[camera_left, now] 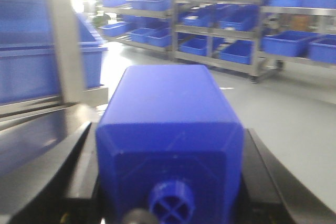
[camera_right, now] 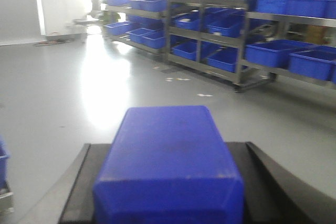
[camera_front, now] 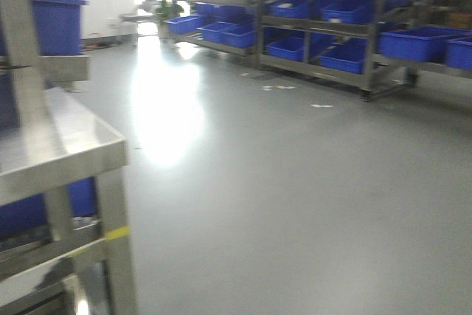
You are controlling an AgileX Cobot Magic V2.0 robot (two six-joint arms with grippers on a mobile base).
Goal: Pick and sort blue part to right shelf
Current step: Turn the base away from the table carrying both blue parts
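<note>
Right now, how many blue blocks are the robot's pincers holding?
2. The knobbed blue block is in the left pincer; the other blue block is in the right pincer. More may hide in far bins.

We see a matte blue bottle-shaped plastic part [camera_left: 168, 108], one even blue, its round knob [camera_left: 170, 203] moulded with a cross pattern, between the black fingers [camera_left: 63, 177] of the left gripper [camera_left: 169, 129]. The right gripper [camera_right: 169, 145], black-fingered too, flanks a plain blue plastic block [camera_right: 168, 182]; faint darker scuffs may mark it, though blur hinders us. Before the silver stainless-steel rack [camera_front: 317, 26] with bright blue open-top plastic bins [camera_front: 417, 42], the glossy pale grey floor [camera_front: 295, 204] carries white glare and small white marks [camera_front: 276, 88]. Opposite that rack, the shiny steel table [camera_front: 59, 145] wears a yellow strip [camera_front: 116, 234].
</note>
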